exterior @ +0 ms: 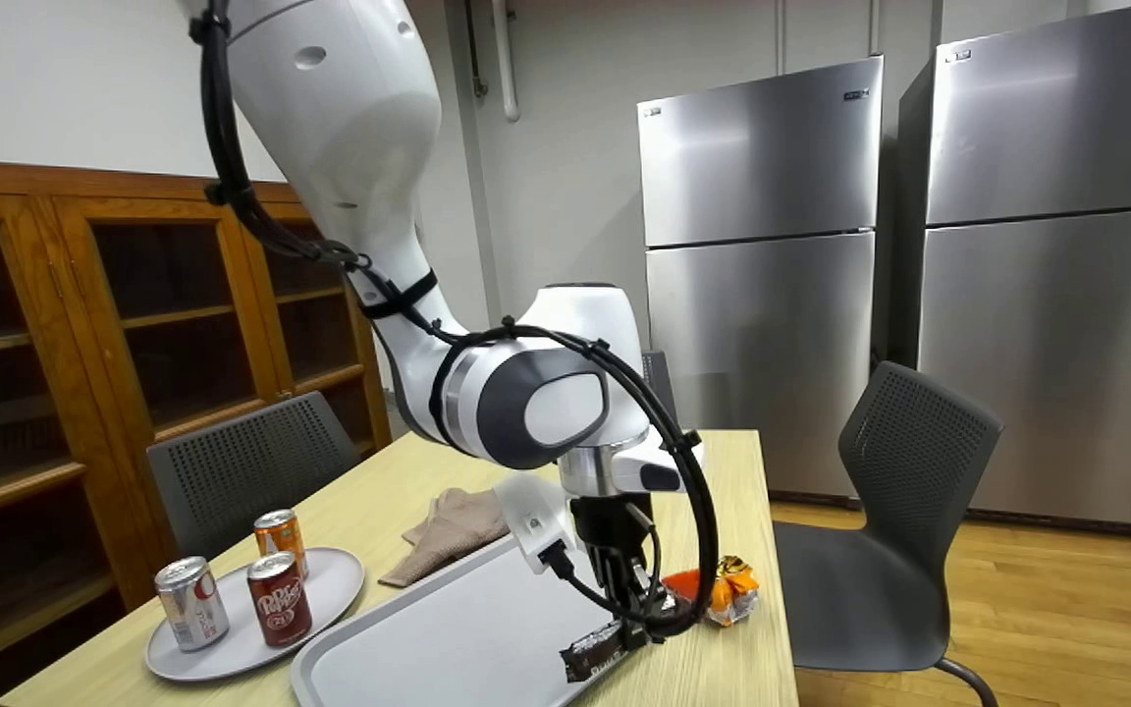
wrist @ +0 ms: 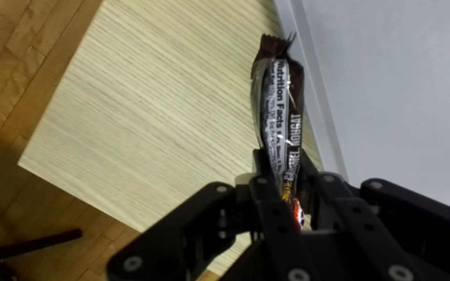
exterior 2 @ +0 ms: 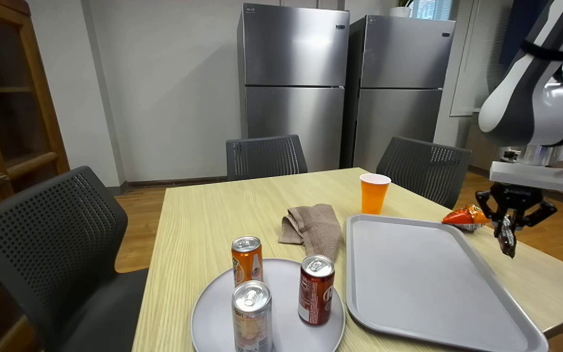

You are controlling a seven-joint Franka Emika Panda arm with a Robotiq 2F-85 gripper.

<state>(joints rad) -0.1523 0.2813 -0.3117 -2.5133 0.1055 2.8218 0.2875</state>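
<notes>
My gripper (wrist: 283, 166) is shut on a candy bar in a dark brown wrapper (wrist: 281, 97), whose long end sticks out beyond the fingers in the wrist view. Its nutrition label faces the camera, and the rest runs back between the fingers, partly hidden. In an exterior view the gripper (exterior 2: 506, 227) points down, the bar (exterior 2: 508, 243) hanging tilted below it. The grey tray (exterior 2: 408, 274) lies beside it; in the wrist view the bar passes close along the tray's rim (wrist: 318, 89). An orange and red snack bag (exterior: 730, 592) rests on the table near the gripper.
A round plate (exterior 2: 286, 276) carries a Dr Pepper can (exterior 2: 316, 291), an orange can (exterior 2: 247, 261) and a silver can (exterior 2: 252, 318). A brown cloth (exterior 2: 316, 227) and an orange cup (exterior 2: 374, 194) stand near the tray. Chairs (exterior: 885, 530) surround the table, whose corner (wrist: 33, 156) shows below.
</notes>
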